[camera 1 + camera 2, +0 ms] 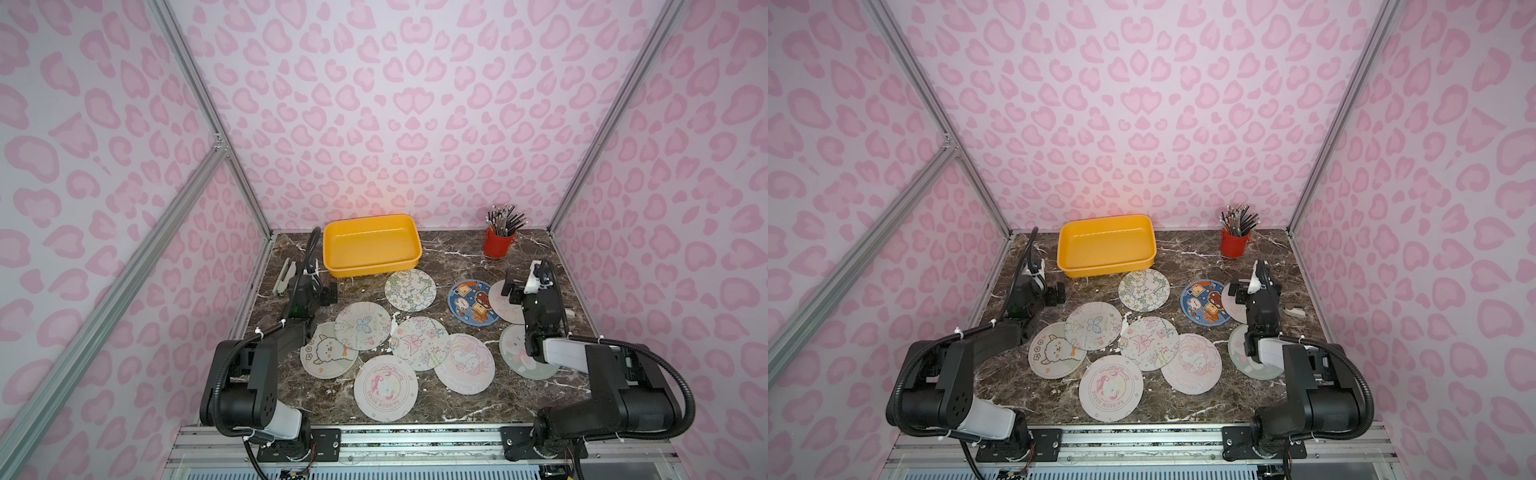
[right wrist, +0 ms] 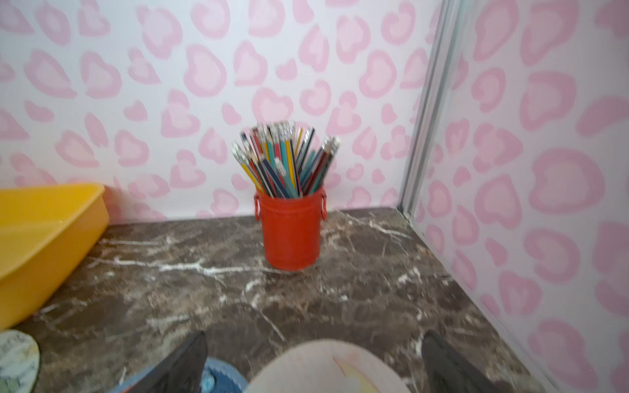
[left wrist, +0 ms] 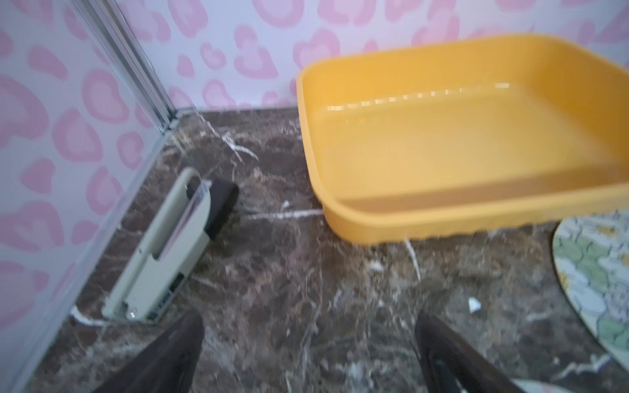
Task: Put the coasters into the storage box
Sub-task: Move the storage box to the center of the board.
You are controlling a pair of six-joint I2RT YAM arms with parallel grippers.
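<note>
The yellow storage box [image 1: 374,266] stands empty at the back of the marble table, seen in both top views. Several round coasters lie flat in front of it: a floral one [image 1: 410,289], a blue toast one [image 1: 473,302], a butterfly one [image 1: 363,325] and an alpaca one [image 1: 328,353] among them. My left gripper [image 1: 332,293] hovers open over bare table left of the box [image 3: 442,221], holding nothing [image 3: 308,320]. My right gripper [image 1: 509,286] is open above a pale coaster [image 2: 326,367] beside the blue one [image 2: 218,377].
A red cup of pencils [image 1: 498,243] stands at the back right corner. A beige stapler [image 1: 284,277] lies along the left wall by my left gripper. A small beige object [image 1: 1293,311] rests near the right wall. Pink-patterned walls enclose three sides.
</note>
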